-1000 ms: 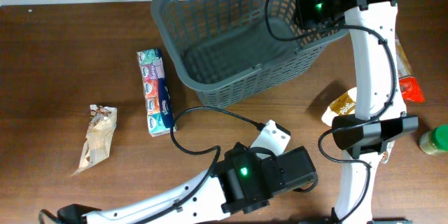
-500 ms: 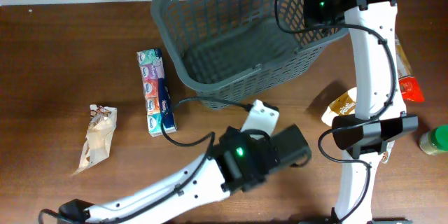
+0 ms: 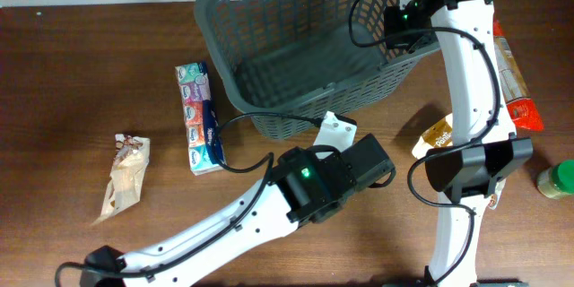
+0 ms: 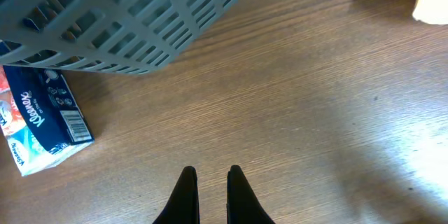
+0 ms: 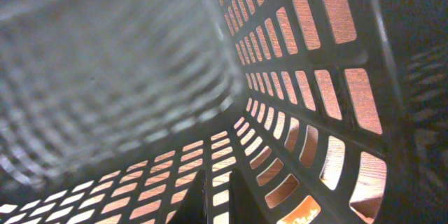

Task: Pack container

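The container (image 3: 309, 108), a large dark grey lattice basket, stands tilted at the back of the table. My right gripper (image 3: 408, 13) is at its far right wall. In the right wrist view the right gripper (image 5: 218, 172) sits inside the container (image 5: 301, 77), shut on a strip of the lattice wall. My left gripper (image 3: 339, 131) hovers just in front of the basket's near wall. In the left wrist view the left gripper (image 4: 211, 170) is shut and holds nothing, above bare wood, with the container (image 4: 126, 21) ahead. A Kleenex tissue packet (image 3: 199, 118) (image 4: 42, 115) lies left of the basket.
A clear snack bag (image 3: 126, 175) lies at the left. Right of the basket are a brown-and-white packet (image 3: 438, 134), a long orange-ended packet (image 3: 516, 85) and a green-lidded jar (image 3: 556, 179). The left arm stretches across the front of the table.
My left arm has swung up toward the basket's near wall. The right gripper has moved slightly down and right, and the basket has shifted with it.
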### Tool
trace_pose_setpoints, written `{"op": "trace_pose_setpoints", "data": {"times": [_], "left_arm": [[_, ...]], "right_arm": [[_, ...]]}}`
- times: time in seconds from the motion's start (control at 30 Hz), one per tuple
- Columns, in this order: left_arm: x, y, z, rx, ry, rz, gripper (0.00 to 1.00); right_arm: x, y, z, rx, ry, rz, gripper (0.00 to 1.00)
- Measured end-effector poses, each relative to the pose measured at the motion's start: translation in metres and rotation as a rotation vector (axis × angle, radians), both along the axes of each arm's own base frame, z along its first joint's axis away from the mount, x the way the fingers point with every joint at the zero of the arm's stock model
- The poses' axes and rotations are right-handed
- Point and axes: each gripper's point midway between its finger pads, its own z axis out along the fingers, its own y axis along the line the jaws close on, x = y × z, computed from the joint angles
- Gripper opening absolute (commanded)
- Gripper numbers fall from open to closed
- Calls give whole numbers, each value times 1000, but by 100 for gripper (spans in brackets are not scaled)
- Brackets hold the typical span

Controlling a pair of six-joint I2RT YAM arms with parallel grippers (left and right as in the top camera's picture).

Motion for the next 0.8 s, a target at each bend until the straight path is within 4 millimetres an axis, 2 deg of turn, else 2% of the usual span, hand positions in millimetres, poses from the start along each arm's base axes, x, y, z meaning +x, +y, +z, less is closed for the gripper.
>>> {"op": "trace_pose_setpoints", "data": {"times": [0.13,0.6,0.8], "left_arm": [[8,5,-5,14,10,17,2],[45,35,-3,40,-8,68,2],[58,41,0,44,-31,73,2]], "right_arm": [[-1,0,0,-1,5,0,4],[-8,-1,-3,-5,35,0,4],[-12,-2,-4,-6,49,0,4]]}}
